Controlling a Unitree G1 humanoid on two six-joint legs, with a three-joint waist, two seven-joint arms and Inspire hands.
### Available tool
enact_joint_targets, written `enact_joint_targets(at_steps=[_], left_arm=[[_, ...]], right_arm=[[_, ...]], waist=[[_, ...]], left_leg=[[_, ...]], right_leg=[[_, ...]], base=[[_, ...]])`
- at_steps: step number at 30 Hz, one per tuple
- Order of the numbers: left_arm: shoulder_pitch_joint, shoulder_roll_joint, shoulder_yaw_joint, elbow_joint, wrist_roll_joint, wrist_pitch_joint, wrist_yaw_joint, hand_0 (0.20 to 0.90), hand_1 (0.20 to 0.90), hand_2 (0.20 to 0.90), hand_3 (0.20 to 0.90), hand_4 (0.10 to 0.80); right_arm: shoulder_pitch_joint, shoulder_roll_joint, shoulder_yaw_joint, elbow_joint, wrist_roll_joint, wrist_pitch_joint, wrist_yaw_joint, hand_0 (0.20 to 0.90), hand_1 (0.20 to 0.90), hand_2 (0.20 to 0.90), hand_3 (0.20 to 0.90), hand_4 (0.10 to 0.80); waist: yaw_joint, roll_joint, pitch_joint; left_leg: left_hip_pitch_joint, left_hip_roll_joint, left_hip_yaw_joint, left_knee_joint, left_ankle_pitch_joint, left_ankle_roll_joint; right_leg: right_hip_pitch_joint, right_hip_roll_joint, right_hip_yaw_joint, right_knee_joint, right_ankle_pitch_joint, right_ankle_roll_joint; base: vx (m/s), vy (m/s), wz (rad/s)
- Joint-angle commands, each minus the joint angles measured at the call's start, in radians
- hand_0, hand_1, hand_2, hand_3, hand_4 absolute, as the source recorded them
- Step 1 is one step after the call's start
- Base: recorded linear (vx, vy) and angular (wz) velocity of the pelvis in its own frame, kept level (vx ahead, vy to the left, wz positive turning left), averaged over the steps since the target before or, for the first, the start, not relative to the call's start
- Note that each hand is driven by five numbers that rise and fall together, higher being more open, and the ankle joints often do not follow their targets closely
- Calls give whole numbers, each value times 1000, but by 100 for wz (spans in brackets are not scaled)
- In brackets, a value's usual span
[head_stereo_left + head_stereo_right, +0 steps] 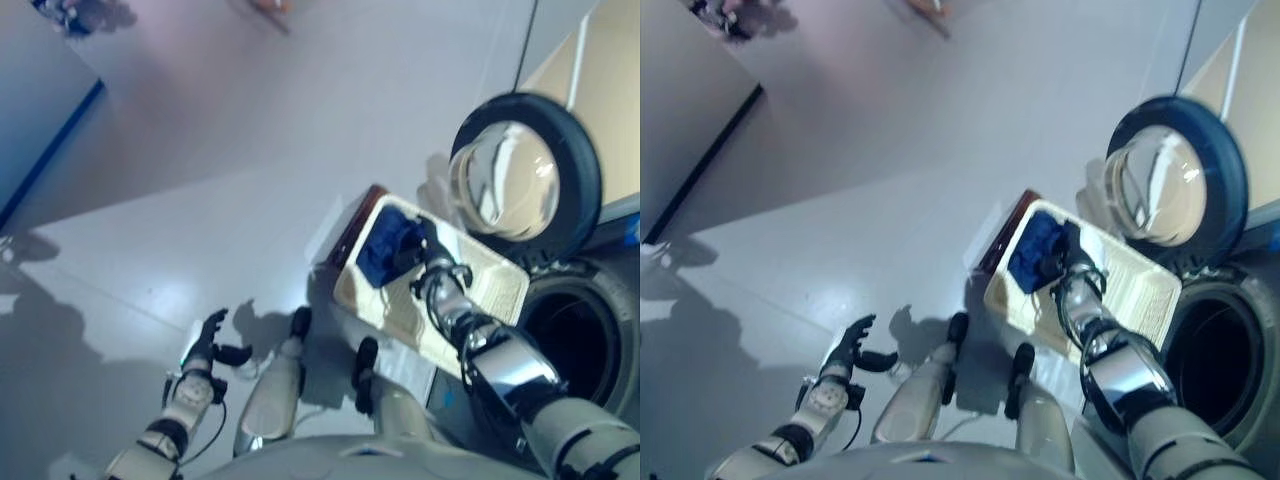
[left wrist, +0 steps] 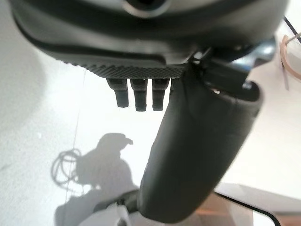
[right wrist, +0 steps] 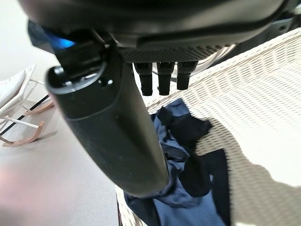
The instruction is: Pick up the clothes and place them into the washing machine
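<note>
Dark blue clothes (image 1: 383,250) lie bunched at one end of a white woven basket (image 1: 495,285) on a stand beside the washing machine. My right hand (image 1: 428,252) reaches into that basket, right over the clothes. In the right wrist view its fingers (image 3: 162,75) point straight out above the blue cloth (image 3: 188,188) and hold nothing. The washing machine's drum opening (image 1: 572,340) gapes dark at the right, and its round glass door (image 1: 525,175) is swung wide open. My left hand (image 1: 205,345) hangs open low at the left, above bare floor.
The dark red-brown stand shows from under the basket's left end. A pale rocking-chair frame (image 3: 19,108) stands on the floor beyond the basket. A wall with a blue base strip (image 1: 50,150) runs along the left.
</note>
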Motion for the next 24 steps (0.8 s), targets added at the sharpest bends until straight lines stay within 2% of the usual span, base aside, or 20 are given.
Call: enact_joint_targets(at_steps=[1,14,20,24], left_arm=[[-19,34,-30,-11,-42,-29,66,900,900,900,900,800],[-140,24,-79,-117,-121,-51,114,900,900,900,900,800],[-176,14,-98,-150,-139,-62,123,900,900,900,900,800],[-185,2,-106,-137,-131,-69,142,900,900,900,900,800]], right_arm=[[-140,-125,55,47,-51,4,-98,900,900,900,900,800],[-368,-290,140,144,-81,38,-136,900,900,900,900,800],[-406,-319,174,141,-85,30,-143,900,900,900,900,800],[-385,-281,163,95,-108,21,-215,900,900,900,900,800]], waist=[[22,-8,30],[44,48,172],[40,72,211],[38,71,219]], left_leg=[[-48,-59,42,23,-40,-4],[-267,-83,58,135,-41,-19],[-350,-97,58,167,-38,-21],[-359,-103,56,177,-39,-18]], right_leg=[[-82,-58,44,11,86,48],[-297,-68,57,141,66,23],[-386,-73,74,202,59,19],[-395,-72,76,210,48,17]], base=[[-45,23,1],[-75,10,1],[-53,18,6],[12,2,3]])
